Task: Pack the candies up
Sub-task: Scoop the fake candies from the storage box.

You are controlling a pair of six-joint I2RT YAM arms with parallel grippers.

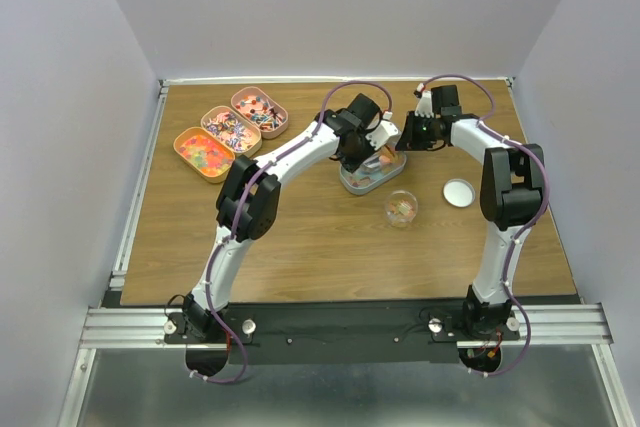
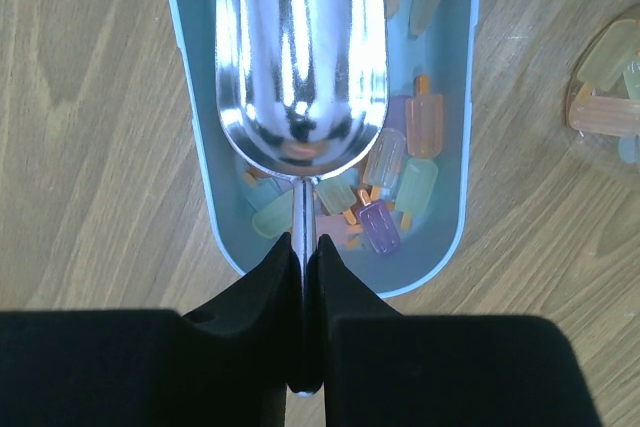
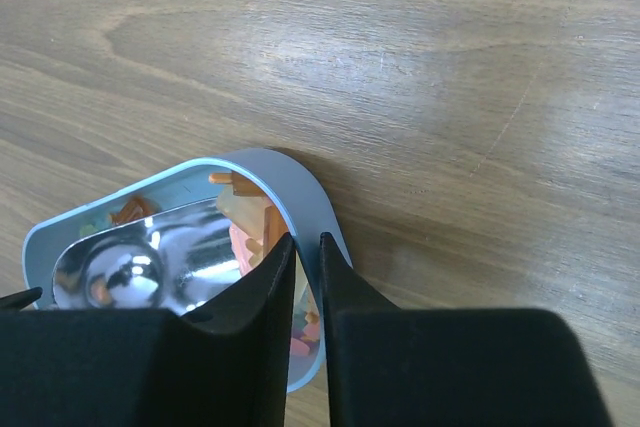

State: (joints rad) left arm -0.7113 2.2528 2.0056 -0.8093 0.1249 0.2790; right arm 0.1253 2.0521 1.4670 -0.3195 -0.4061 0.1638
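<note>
My left gripper (image 2: 303, 247) is shut on the thin handle of the silver scoop (image 2: 300, 57). The scoop's bowl lies inside a light blue oval tin (image 2: 200, 177). Candies (image 2: 400, 177), small pastel ice-lolly shapes, lie on the tin's floor beside and under the scoop, and a few sit at the scoop's far end. My right gripper (image 3: 305, 247) straddles the tin's rim (image 3: 290, 192), one finger inside and one outside, shut on the wall. In the top view the blue tin (image 1: 372, 175) sits mid-table with the left gripper (image 1: 383, 137) and right gripper (image 1: 405, 135) meeting over it.
Three oval tins of mixed candies (image 1: 203, 152) (image 1: 232, 130) (image 1: 260, 112) stand in a diagonal row at the back left. A small clear jar with candies (image 1: 401, 208) sits just in front of the blue tin, and a white round lid (image 1: 459, 192) lies to its right.
</note>
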